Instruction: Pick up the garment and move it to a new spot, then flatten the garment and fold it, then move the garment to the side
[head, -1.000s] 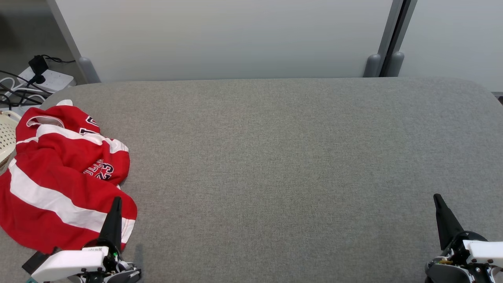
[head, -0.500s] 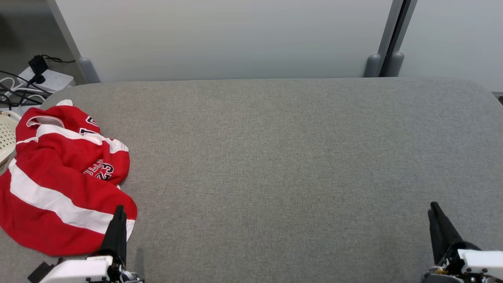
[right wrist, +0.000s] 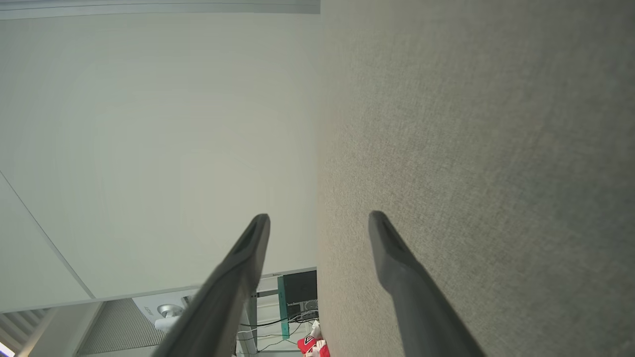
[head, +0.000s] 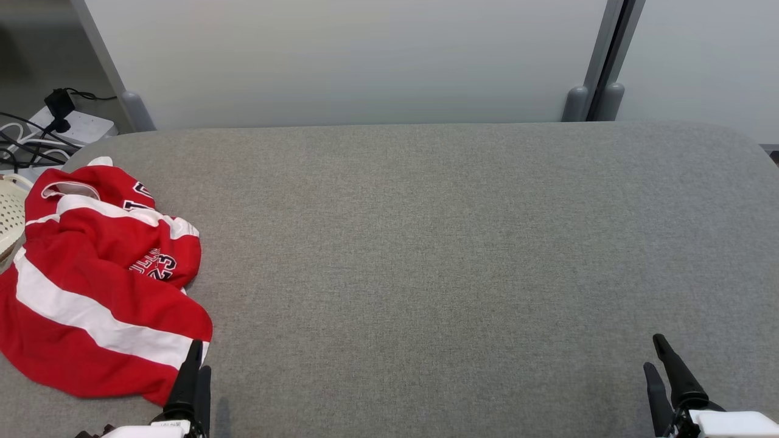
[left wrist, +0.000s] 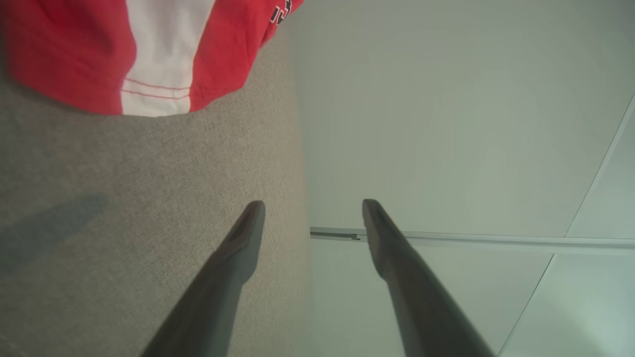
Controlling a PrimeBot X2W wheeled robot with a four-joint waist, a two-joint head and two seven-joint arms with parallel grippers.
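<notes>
Garment: crumpled red jersey with white stripes (head: 91, 292), lying on the grey fabric tabletop (head: 426, 243), just ahead and left of the left jaws, well apart from the right jaws.
Left jaws: parted, empty.
Right jaws: parted, empty.
Handling: likely soft, light, limp; pinch the stitched hem (left wrist: 156, 96) nearest the left jaws.
Change: both jaws were closed, now parted and drawn back; Garment unmoved.

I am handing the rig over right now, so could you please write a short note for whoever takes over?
Left gripper: open, empty, just short of the shirt's near hem.
Right gripper: open, empty, low over the table at the near right.
Shirt: red and white, crumpled at the table's left end.
Done: nothing yet.
Left: pick it up, move it, flatten, fold, set aside.
</notes>
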